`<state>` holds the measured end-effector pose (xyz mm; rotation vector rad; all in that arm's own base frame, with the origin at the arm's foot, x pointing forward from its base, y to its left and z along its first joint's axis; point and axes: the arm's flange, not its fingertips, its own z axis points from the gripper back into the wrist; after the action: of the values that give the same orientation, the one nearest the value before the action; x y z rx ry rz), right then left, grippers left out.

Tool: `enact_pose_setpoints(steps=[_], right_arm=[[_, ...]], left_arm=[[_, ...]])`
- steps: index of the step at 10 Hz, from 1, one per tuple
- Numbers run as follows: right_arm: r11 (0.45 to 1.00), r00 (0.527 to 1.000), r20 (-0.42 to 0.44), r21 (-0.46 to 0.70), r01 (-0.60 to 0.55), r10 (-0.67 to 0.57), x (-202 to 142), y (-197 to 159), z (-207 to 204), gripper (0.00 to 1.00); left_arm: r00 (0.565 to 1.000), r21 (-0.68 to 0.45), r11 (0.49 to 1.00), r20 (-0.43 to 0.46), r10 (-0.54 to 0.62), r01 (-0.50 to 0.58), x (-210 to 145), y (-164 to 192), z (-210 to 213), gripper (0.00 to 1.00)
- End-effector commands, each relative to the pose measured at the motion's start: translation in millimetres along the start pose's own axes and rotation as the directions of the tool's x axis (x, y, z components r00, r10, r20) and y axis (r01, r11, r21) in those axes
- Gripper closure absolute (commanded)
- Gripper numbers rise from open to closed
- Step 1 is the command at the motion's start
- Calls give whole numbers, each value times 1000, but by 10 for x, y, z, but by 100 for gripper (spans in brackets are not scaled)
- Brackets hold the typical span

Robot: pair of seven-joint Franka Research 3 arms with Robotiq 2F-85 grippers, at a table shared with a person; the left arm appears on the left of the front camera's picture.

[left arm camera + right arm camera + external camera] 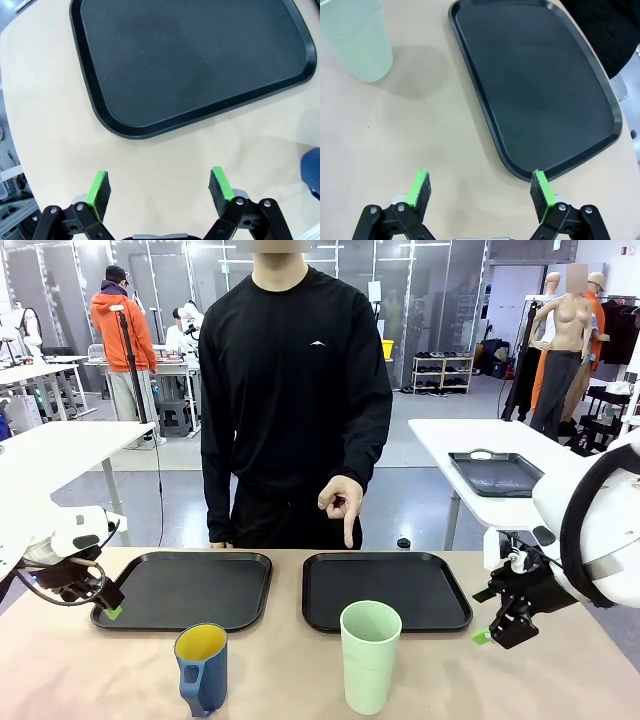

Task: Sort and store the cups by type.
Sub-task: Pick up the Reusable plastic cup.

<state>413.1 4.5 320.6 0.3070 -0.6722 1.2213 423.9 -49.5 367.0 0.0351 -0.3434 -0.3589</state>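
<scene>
Bright, even overhead room light. Right wrist view: tall pale mint-green plastic tumbler (357,42) throws a soft, diffuse shadow on the beige table (395,140) toward the matte black plastic tray (535,85), which carries a faint sheen. Front view sharp, far background slightly soft. Wrist views wide-angle; tray rim bows near frame edges.

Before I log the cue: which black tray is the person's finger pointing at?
The right-hand tray, behind the mint tumbler: the person's hand points down over its far edge, away from the left tray.
</scene>
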Motion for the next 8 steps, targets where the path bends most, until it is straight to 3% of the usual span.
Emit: enact_pose_setpoints(steps=[1, 3, 4, 7, 8], right_arm=[[998, 999, -28, -45, 31, -32, 82, -75, 153, 0], [1000, 1000, -13, -14, 1, -2, 15, -28, 41, 0], [995, 999, 31, 98, -36, 33, -28, 2, -5, 0], [952, 961, 273, 278, -124, 45, -86, 46, -115, 0], [946, 945, 320, 282, -162, 67, -57, 53, -151, 0]], left_arm=[[1000, 4, 1000, -2, -2, 2, -4, 10, 11, 0], [1000, 4, 1000, -2, -2, 2, -4, 10, 11, 0], [1000, 4, 1000, -2, -2, 2, -4, 10, 11, 0], [1000, 4, 1000, -2, -2, 2, -4, 10, 11, 0], [1000, 4, 1000, -2, -2, 2, -4, 10, 11, 0]])
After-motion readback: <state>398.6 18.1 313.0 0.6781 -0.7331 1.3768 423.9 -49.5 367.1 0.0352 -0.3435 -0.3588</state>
